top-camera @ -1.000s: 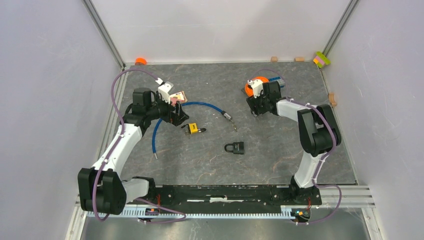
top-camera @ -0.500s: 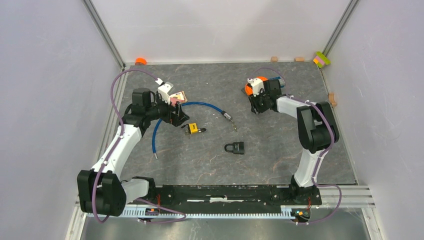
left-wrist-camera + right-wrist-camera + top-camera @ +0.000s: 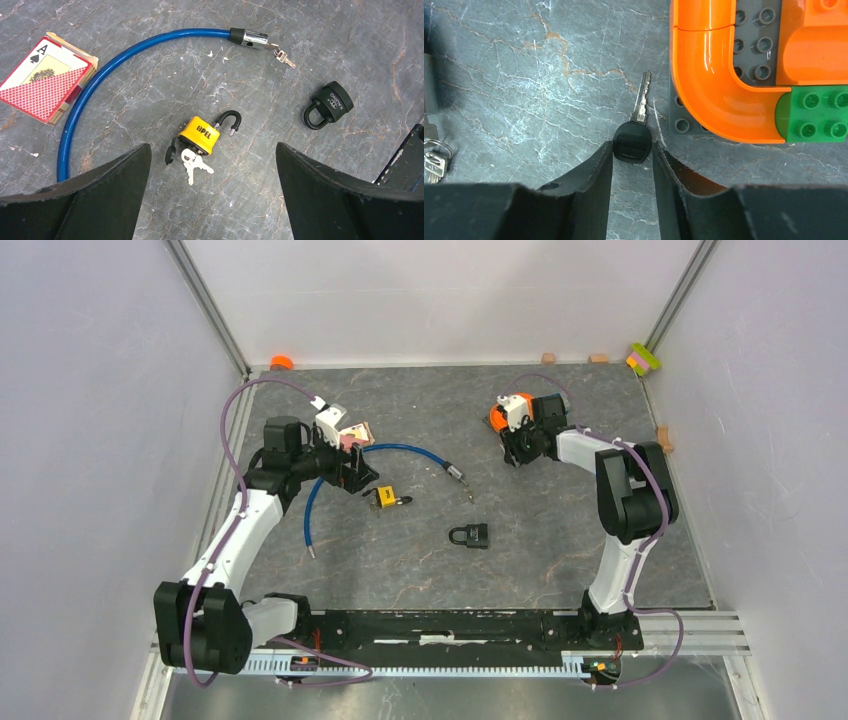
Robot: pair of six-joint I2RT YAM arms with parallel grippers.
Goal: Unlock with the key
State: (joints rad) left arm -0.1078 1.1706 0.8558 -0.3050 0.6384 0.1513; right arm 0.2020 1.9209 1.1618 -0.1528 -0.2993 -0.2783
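Observation:
A small key with a black head [image 3: 633,142] lies flat on the grey table, its blade pointing past the orange block. My right gripper [image 3: 633,150] is shut on that head, one finger against each side. In the top view this gripper [image 3: 515,454] is at the back right. A shut black padlock [image 3: 470,535] rests mid-table, well away from the key. My left gripper [image 3: 212,150] stands wide open above a yellow padlock [image 3: 200,134], whose shackle is swung open and which has a pair of silver keys [image 3: 192,164] in its base.
An orange and green toy block on a grey plate [image 3: 734,75] sits just behind the key. A blue cable lock [image 3: 115,57] with its own keys and a deck of cards [image 3: 45,80] lie at the left. Small blocks [image 3: 645,358] line the back wall.
My right gripper has closed from wider apart onto the key's black head, and the right arm has shifted slightly toward the back. The left arm has stayed still.

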